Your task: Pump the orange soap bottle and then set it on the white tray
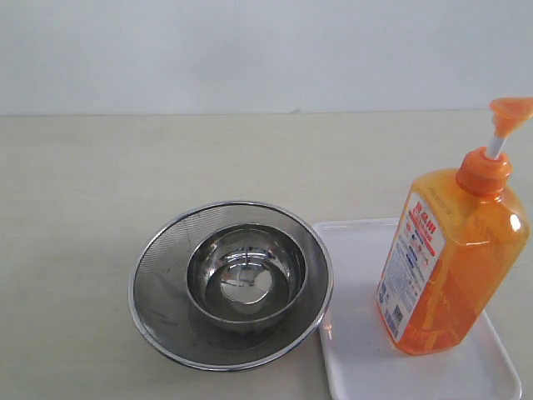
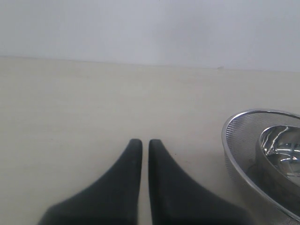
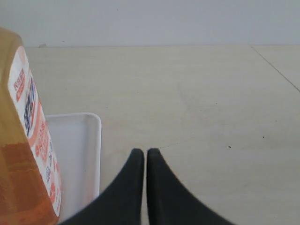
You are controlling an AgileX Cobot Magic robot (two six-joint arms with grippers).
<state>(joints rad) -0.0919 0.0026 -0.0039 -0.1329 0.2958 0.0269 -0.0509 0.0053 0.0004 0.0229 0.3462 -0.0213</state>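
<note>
The orange soap bottle (image 1: 450, 258) stands upright on the white tray (image 1: 358, 350) at the front right, its pump head (image 1: 510, 110) raised on the white stem. The right wrist view shows the bottle's labelled side (image 3: 28, 154) and the tray's rim (image 3: 96, 140) close beside my right gripper (image 3: 142, 152), which is shut with nothing in it over bare table. My left gripper (image 2: 142, 143) is also shut and empty, over bare table beside the strainer. Neither gripper appears in the exterior view.
A round steel mesh strainer (image 1: 166, 283) holding a steel bowl (image 1: 246, 275) sits at the centre, touching the tray's left edge. Its rim (image 2: 234, 150) shows in the left wrist view. A white wall runs along the table's far edge.
</note>
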